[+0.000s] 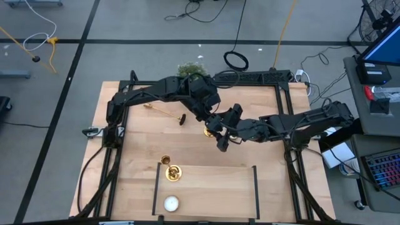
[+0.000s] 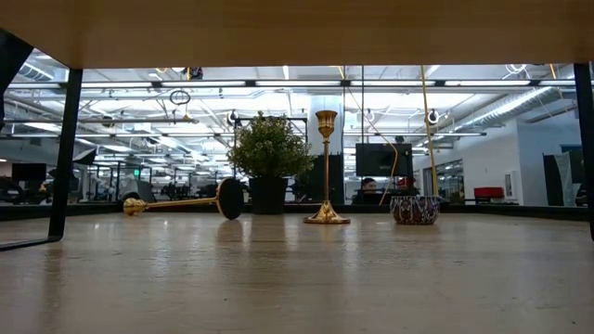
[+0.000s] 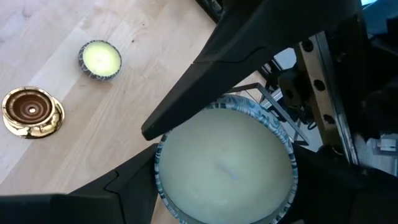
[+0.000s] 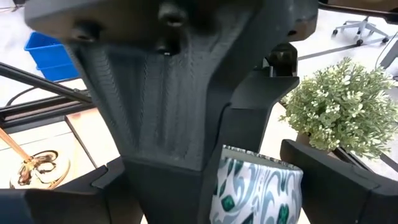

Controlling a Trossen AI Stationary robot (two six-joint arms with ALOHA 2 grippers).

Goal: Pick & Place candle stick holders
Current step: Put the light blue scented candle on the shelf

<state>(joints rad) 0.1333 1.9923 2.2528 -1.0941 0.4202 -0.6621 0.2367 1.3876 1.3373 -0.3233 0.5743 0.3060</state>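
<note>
Shiny brass-look metal candle stick holders (image 2: 326,167) on matt pale wood table (image 1: 206,187); candle pot (image 4: 258,190) w/ glossy patterned glaze, smooth wax; matt black ribbed plastic fingers (image 4: 155,112).

Gold candle stick holders (image 2: 326,167), pale-green candle in a white-and-green swirl-patterned cup (image 4: 258,190), light wooden table (image 1: 206,181).

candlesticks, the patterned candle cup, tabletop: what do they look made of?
Candlesticks: likely brass or gold-plated metal, polished; they gleam with bright highlights. Patterned cup: probably glazed ceramic or printed glass, from its glossy teal-and-white swirls; the filling looks like pale matte wax. Tabletop: light wood, with visible grain and plank seams.
</note>
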